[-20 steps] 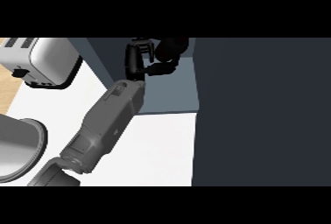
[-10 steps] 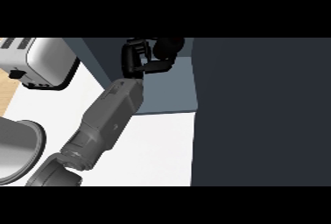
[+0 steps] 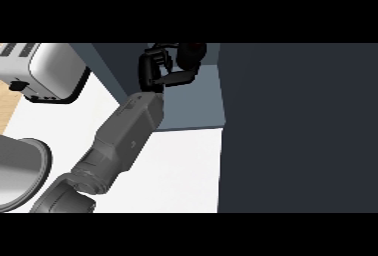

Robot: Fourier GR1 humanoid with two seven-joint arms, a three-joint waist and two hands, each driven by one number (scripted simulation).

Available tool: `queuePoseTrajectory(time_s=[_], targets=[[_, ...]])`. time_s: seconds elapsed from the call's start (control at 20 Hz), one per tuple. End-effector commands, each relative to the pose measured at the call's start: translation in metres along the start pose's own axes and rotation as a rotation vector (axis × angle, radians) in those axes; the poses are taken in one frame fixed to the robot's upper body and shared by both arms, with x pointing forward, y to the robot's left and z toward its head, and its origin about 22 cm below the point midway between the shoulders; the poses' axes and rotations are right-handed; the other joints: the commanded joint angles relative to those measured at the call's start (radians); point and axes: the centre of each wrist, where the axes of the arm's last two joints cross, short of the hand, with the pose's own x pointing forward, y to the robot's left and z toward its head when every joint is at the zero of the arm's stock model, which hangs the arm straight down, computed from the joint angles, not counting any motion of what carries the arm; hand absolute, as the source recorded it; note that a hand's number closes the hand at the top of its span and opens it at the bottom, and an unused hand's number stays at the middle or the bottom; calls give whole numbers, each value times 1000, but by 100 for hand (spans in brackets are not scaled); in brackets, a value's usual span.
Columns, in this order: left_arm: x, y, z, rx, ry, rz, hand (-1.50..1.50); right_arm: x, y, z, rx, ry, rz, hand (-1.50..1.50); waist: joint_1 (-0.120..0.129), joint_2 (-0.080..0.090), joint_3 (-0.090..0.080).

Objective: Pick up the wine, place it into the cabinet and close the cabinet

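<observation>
My left hand is at the top middle of the head view, on a grey forearm that comes up from the lower left. Its fingers are curled beside a dark wine bottle, which shows only as a dark shape with a reddish edge, mostly hidden by the fingers and thumb. Hand and bottle are over the blue-grey cabinet shelf. A large dark cabinet door fills the right side. My right hand does not show.
A silver toaster stands at the upper left on the white counter. A round grey metal pot sits at the left edge, beside my elbow. A strip of wooden surface shows at the far left.
The left forearm has stayed in nearly the same place. The curled fingers now show more of a gap than a second ago.
</observation>
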Motion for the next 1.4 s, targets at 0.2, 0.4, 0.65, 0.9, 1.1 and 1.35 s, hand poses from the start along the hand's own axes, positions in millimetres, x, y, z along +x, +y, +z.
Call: queuePoseTrajectory(time_s=[0.2, 0.4, 0.65, 0.9, 1.1, 1.35], targets=[[2, 21, -13, 23, 8, -74, -150, 7, 0, 9, 16, -43, -29, -150, -4, 8, -2], [-11, 22, 0, 31, 23, -112, -150, 11, 6, 11, 25, -45, -34, -150, -2, 6, -2], [-23, 25, 11, 43, 15, -191, -150, 6, 8, 8, 45, -50, -23, -150, -15, 12, -2], [-22, 25, 10, 32, 20, -220, -150, 14, -1, 9, 6, -38, -20, -150, -8, 8, -3], [-19, 37, 2, 70, 16, -200, -150, 2, 4, 6, 37, -40, -23, -150, -19, 16, -3], [-43, 47, 27, 71, -20, -186, -150, 8, -1, 10, 50, -52, -14, -150, -26, 18, -3]])
